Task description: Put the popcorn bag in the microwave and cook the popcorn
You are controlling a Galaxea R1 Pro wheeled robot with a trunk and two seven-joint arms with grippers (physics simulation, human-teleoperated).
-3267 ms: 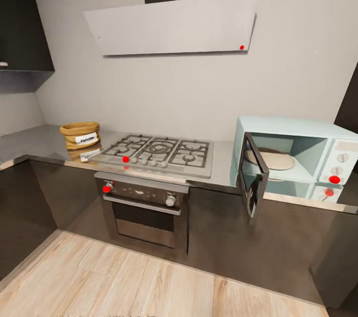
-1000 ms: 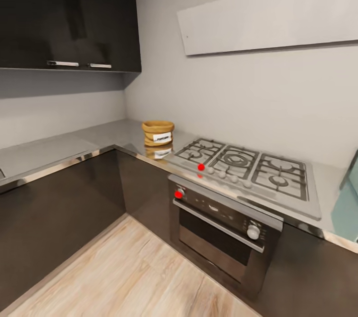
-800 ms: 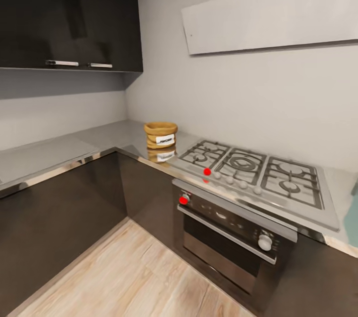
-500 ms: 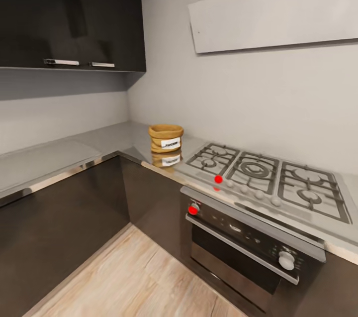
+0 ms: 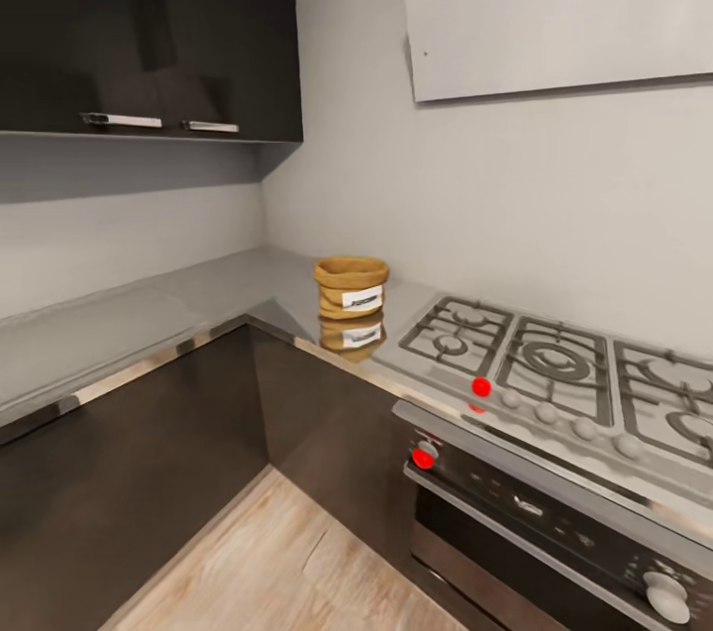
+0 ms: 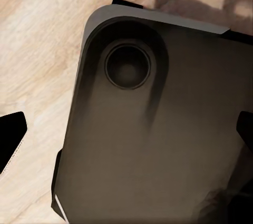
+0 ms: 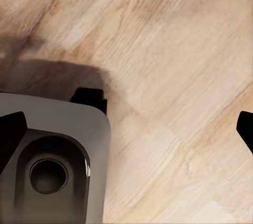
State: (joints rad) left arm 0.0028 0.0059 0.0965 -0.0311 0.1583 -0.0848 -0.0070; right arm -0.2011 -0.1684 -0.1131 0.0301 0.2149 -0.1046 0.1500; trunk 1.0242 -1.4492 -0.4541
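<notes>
— Left hand (image 6: 126, 129) spread wide, both dark fingertips at the frame edges, gripping nothing above the robot's grey base (image 6: 158, 145). Right hand (image 7: 126, 126)?

— Equally wide apart, empty, over the wooden floor (image 7: 174, 50). Popcorn bag (image 5: 352, 286) sits upright on the countertop (image 5: 149, 314), just beside the gas hob (image 5: 555, 364).

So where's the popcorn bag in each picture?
Head view: popcorn bag on the countertop, mid-picture, left of the stove.
Left wrist view: looks down at wooden floor and the robot's dark base.
Right wrist view: the same floor and base.
Shared landmark: the wooden floor, at the head view's bottom.
</notes>
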